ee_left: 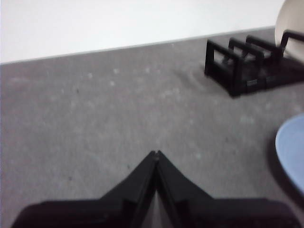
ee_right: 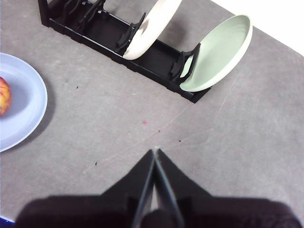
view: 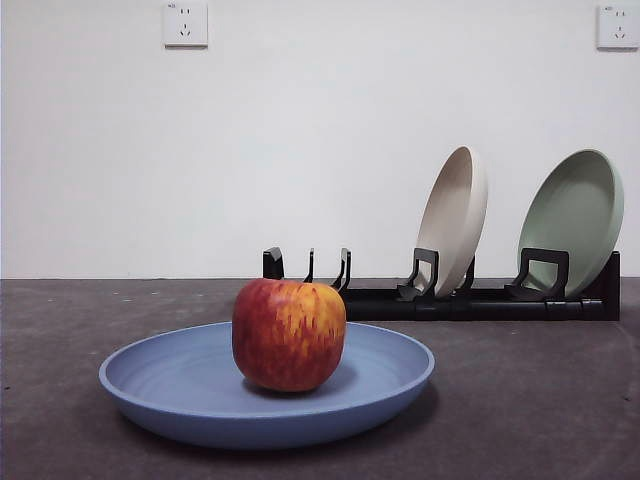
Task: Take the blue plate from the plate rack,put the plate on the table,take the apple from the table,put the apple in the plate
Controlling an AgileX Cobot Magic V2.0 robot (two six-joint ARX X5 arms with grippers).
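Observation:
The blue plate [view: 180,385] lies flat on the table [view: 520,400] in the front view. The red apple [view: 289,334] with yellow streaks sits upright in the middle of it. The right wrist view shows the plate's rim [ee_right: 28,102] and a sliver of the apple [ee_right: 4,96]. The left wrist view shows the plate's edge [ee_left: 292,149]. The black plate rack [view: 440,298] stands behind. My left gripper [ee_left: 156,154] is shut and empty above bare table. My right gripper [ee_right: 155,152] is shut and empty, raised above the table. Neither gripper shows in the front view.
A beige plate [view: 453,218] and a pale green plate [view: 572,218] lean in the rack's right slots; its left slots [view: 310,268] hold nothing. A white wall [view: 300,130] with two sockets runs behind the table.

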